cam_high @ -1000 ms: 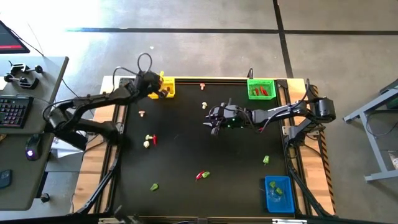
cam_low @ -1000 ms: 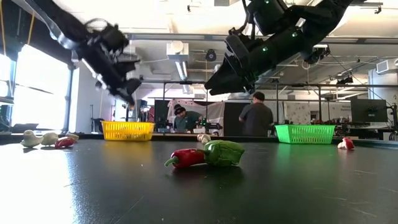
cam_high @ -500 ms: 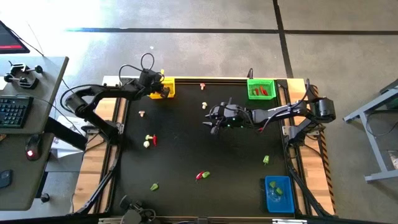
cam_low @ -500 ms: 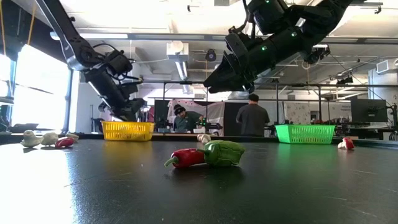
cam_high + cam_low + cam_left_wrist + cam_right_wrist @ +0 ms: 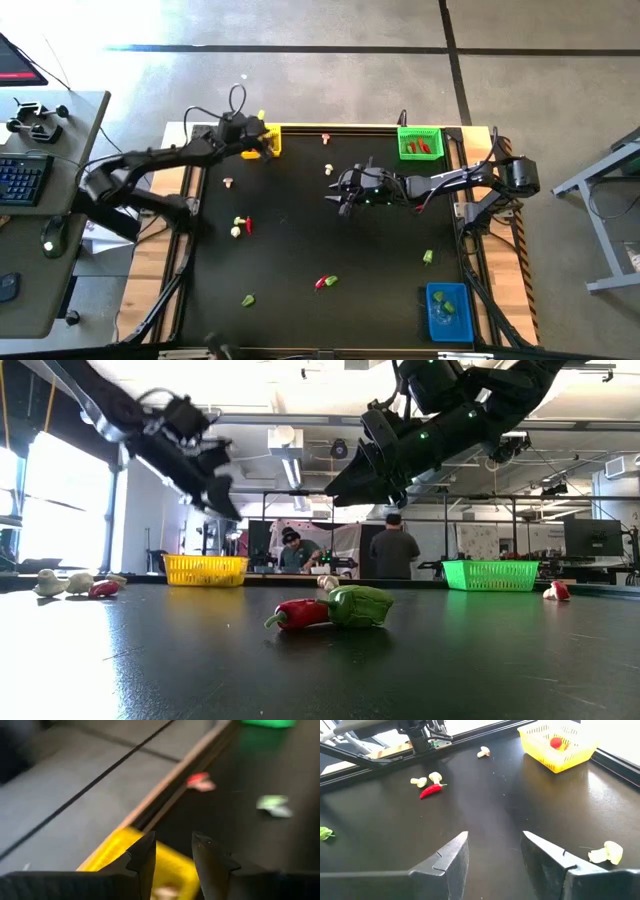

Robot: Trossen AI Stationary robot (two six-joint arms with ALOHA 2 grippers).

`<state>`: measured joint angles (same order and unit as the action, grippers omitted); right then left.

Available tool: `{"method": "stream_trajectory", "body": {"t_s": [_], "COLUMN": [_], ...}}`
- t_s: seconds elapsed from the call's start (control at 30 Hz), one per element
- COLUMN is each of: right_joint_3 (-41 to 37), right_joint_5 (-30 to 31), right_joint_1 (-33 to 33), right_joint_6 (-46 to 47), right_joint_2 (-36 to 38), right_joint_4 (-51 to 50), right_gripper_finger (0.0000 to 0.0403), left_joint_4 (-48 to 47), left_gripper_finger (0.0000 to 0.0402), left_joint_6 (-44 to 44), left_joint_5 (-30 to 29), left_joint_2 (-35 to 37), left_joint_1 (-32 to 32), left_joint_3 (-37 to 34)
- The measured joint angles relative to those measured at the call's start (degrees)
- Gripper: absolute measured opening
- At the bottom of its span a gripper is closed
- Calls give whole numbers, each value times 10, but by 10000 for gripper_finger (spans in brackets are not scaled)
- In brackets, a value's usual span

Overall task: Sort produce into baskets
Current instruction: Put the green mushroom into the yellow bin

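Observation:
The yellow basket [image 5: 268,139] stands at the table's far left, the green basket [image 5: 420,143] at the far right and the blue basket [image 5: 448,311] at the near right. My left gripper [image 5: 173,845] hovers open just above the yellow basket [image 5: 117,852], in which a cream piece [image 5: 164,892] lies. My right gripper [image 5: 495,840] hangs open over the table's middle with nothing between its fingers. Produce lies scattered: a red chilli with cream bulbs [image 5: 241,226], a red and green pair [image 5: 325,282], green chunks [image 5: 247,299] [image 5: 428,257], and a cream bulb [image 5: 606,853] near the right gripper.
Small pieces also lie at the far edge [image 5: 326,139] and near the left edge [image 5: 228,183]. The green basket holds red pieces [image 5: 424,147]; the blue basket holds green ones [image 5: 446,308]. A desk with a keyboard [image 5: 20,178] stands left of the table. People stand in the room beyond [image 5: 393,550].
My left gripper has dipped down to the yellow basket, opened, and come up again above it, tipping as it went. My right gripper has kept still over the middle of the table.

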<state>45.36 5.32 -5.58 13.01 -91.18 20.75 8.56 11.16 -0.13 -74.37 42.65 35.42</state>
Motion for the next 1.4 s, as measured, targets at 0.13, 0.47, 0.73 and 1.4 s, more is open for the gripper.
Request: {"method": "stream_trajectory", "body": {"t_s": [0.13,0.47,0.73,1.4], "right_joint_3": [0,0,0,0], "right_joint_5": [0,-2,-2,-2], "right_joint_1": [0,0,0,31], "right_joint_6": [-8,-15,-16,-15], "right_joint_2": [0,0,0,0], "right_joint_4": [0,0,1,5], "right_gripper_finger": [170,170,170,169], "left_joint_4": [-65,-329,-463,-726], "left_gripper_finger": [96,78,79,149], "left_joint_6": [57,-42,-110,-34], "left_joint_5": [24,24,20,3], "left_joint_2": [66,179,171,-62], "left_joint_1": [-82,-268,-355,-374], "left_joint_3": [0,0,4,147]}}
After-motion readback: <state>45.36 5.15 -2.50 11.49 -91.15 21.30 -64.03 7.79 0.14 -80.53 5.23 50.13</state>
